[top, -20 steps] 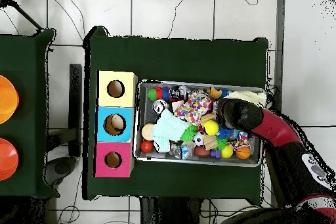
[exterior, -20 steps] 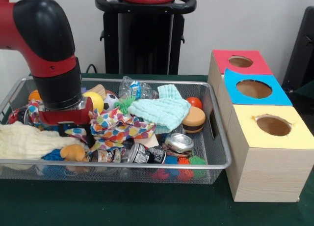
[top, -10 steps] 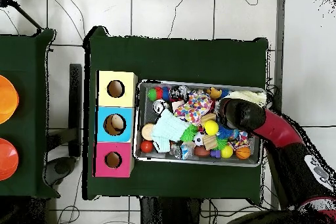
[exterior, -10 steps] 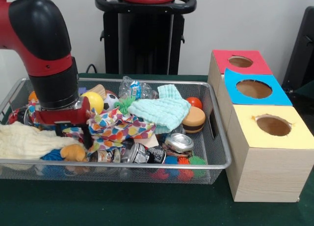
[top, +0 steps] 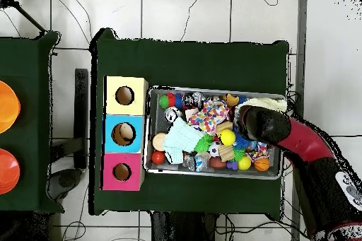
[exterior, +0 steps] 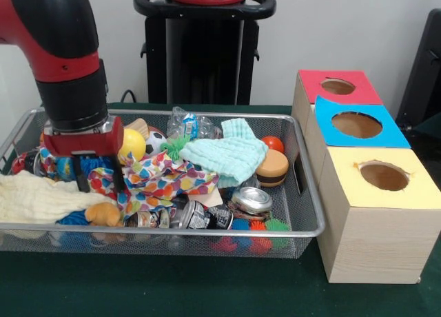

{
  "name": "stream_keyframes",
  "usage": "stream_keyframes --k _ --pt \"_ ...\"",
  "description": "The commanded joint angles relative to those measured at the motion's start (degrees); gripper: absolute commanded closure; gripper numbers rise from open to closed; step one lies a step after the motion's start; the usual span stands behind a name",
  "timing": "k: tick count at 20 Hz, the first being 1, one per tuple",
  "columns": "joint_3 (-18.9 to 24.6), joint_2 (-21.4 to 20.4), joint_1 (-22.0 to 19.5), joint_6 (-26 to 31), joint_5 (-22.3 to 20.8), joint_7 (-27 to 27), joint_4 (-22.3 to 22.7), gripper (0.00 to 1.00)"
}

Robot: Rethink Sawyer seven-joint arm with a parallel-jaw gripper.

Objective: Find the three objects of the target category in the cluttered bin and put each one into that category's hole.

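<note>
The wire-mesh bin point(exterior: 207, 229) holds a heap of clutter; it also shows in the overhead view point(top: 212, 172). A small tan-orange plush animal point(exterior: 103, 213) lies at the bin's front left, beside a cream cloth point(exterior: 38, 198); it also shows from overhead point(top: 232, 100). I cannot make out a tiger-striped plush. My gripper point(exterior: 100, 180) hangs over the bin's left part, just above a multicoloured dotted cloth point(exterior: 165, 178), its fingers apart with nothing between them. The red-ringed hole point(exterior: 337, 86) is the farthest of three on the wooden boxes, and shows from overhead too point(top: 121, 172).
Blue-ringed hole point(exterior: 356, 125) and yellow-ringed hole point(exterior: 384, 176) sit nearer on the boxes. The bin also holds a mint cloth point(exterior: 227, 155), a toy burger point(exterior: 272, 167), a yellow ball point(exterior: 132, 143), tin cans point(exterior: 251, 200), a crushed bottle point(exterior: 189, 124) and spiky balls point(exterior: 258, 227).
My arm has risen and the gripper has lifted out of the clutter at the bin's left, with nothing in it. The objects lie as before.
</note>
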Motion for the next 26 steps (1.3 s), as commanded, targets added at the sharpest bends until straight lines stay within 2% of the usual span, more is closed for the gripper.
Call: stream_keyframes --k 1,5,13,22,26 --pt "1.9 -5.0 1.0 -0.2 -1.6 3.6 5.4 0.00" --pt "1.8 -3.0 1.3 -1.6 -1.9 4.0 4.6 0.00" --pt "1.6 -2.5 1.3 -4.0 -2.2 4.8 5.4 0.00" --pt "2.2 -0.4 0.5 -3.7 -2.1 3.5 4.0 0.00" --pt "2.2 -1.7 0.4 -2.5 -1.8 3.3 4.3 0.00"
